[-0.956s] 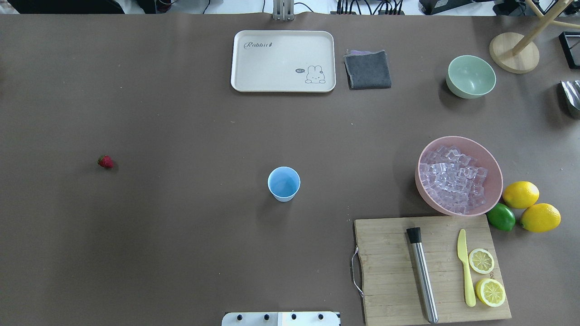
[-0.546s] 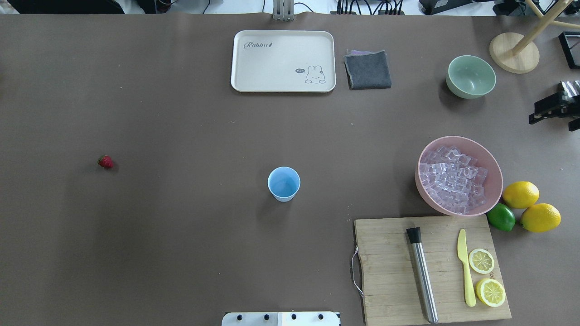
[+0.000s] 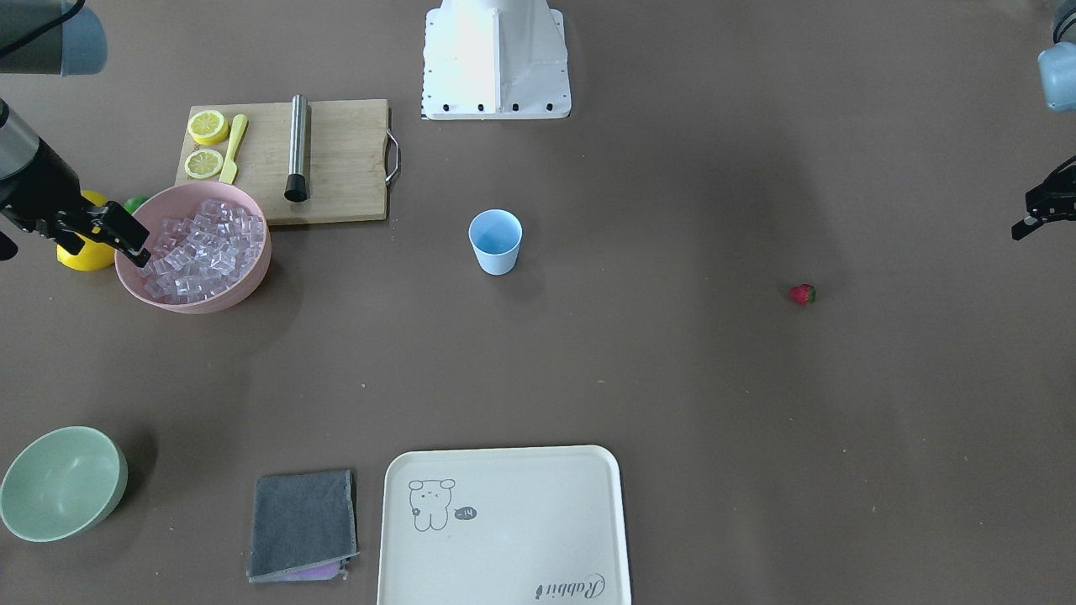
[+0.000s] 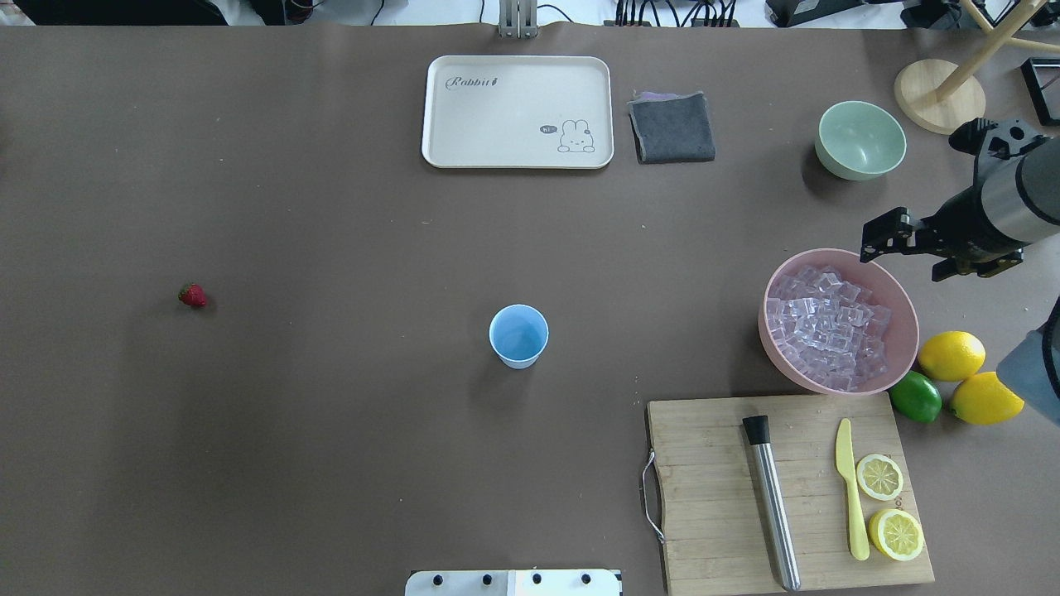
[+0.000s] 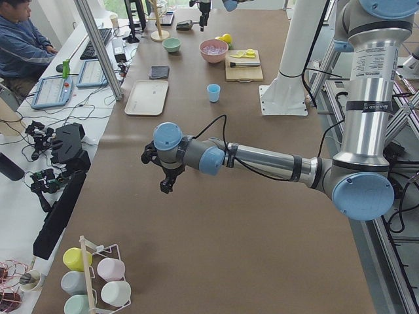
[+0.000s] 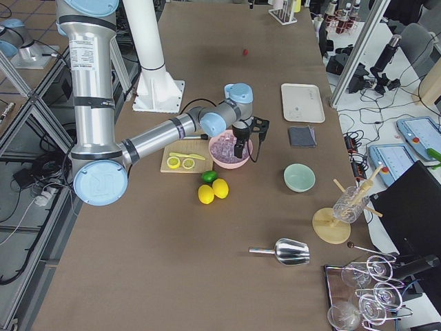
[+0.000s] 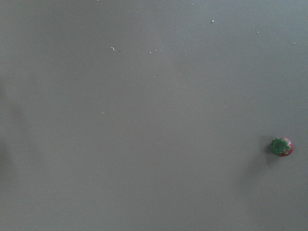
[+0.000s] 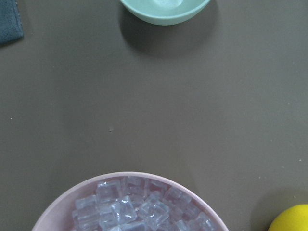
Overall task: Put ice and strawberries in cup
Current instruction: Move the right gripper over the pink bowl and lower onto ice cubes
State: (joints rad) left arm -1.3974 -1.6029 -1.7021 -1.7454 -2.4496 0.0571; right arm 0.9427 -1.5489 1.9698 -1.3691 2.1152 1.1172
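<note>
Honestly, I fear the slippery ice [image 4: 828,327] may squirt from the right gripper [image 4: 869,240], jaws parted, frame right; left gripper [image 3: 1030,220] I cannot tell.

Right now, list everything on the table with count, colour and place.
cup: one, light blue, centre
strawberry: one, red, far left
ice: many, clear, in pink bowl
green bowl: one, pale, beyond pink bowl
tray: one, cream, far centre
cloth: one, grey, beside tray
stand: one, wooden, far right
cutting board: one, wooden, near right; holds steel rod, yellow knife, two lemon halves
lemons: two, yellow, right of pink bowl
lime: one, green, beside lemons
right gripper: one, black, open, over pink bowl's rim
left gripper: one, black, left of strawberry, opening unclear
</note>
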